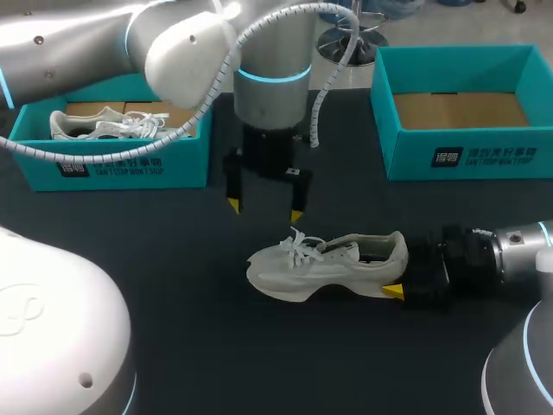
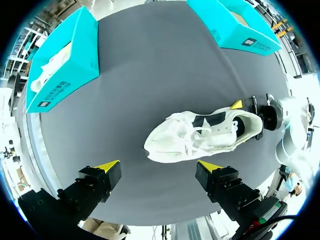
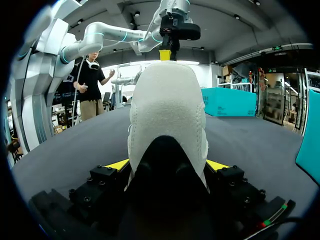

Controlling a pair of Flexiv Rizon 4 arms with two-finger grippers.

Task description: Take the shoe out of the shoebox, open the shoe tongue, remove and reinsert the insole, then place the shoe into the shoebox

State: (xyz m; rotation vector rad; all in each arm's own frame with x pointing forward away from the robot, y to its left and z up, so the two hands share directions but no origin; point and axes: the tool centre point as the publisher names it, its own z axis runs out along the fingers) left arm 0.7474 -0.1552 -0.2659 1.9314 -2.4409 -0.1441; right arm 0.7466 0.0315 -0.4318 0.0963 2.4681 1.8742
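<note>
Shoe (image 1: pixel 324 264) is sitting on its sole around the middle of the dark tabletop (image 1: pixel 173 259), out of either box. In the head view the toe points to 9 o'clock and the heel to 3 o'clock, with the laces loose on top.

The right hand (image 3: pixel 167 167) comes in from 3 o'clock and is clamped on the heel. Its own view shows one yellow finger pressed on each side of the heel, and the shoe runs straight ahead of it.

The left hand (image 1: pixel 265 210) hangs above the tabletop at roughly 11 o'clock from the shoe, over by the toe and laces. Its fingers are spread wide with nothing in them, and it isn't touching the shoe. In its wrist view the shoe (image 2: pixel 200 135) lies ahead of the two yellow tips.

The teal left box (image 1: pixel 112 160) is at 10 o'clock from the shoe and has a second shoe (image 1: pixel 104 125) inside. The right box (image 1: pixel 467 147) is at 2 o'clock, with its cardboard floor showing.
</note>
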